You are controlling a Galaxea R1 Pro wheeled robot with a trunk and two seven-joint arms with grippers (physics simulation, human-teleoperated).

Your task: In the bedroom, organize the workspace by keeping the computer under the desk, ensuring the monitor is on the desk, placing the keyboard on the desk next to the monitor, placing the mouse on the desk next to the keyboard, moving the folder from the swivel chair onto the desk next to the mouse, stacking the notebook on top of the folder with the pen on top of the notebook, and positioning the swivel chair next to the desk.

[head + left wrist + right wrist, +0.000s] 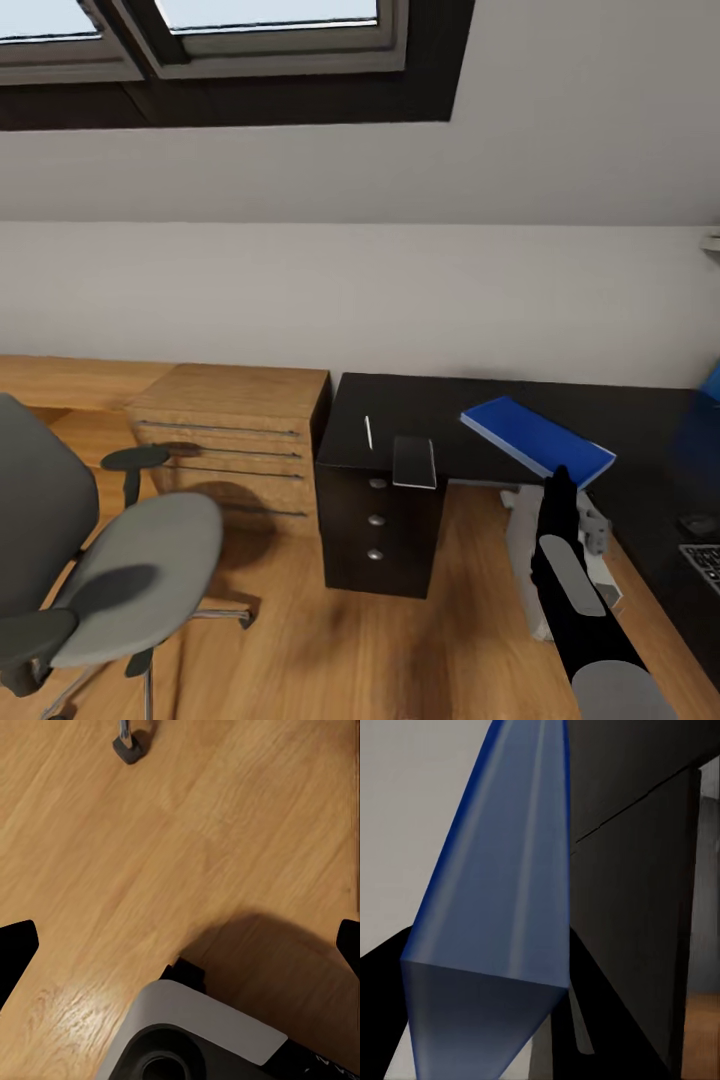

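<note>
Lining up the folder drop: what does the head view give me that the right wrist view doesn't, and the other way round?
Head view adds: the chair, wooden drawers, the pen and notebook on the desk's left end, and the keyboard at its right. Right wrist view adds: a close look at the folder's edge running between the right claw's fingers, which appear to grip it. Both share: the blue folder, the black desk and the wood floor.
</note>
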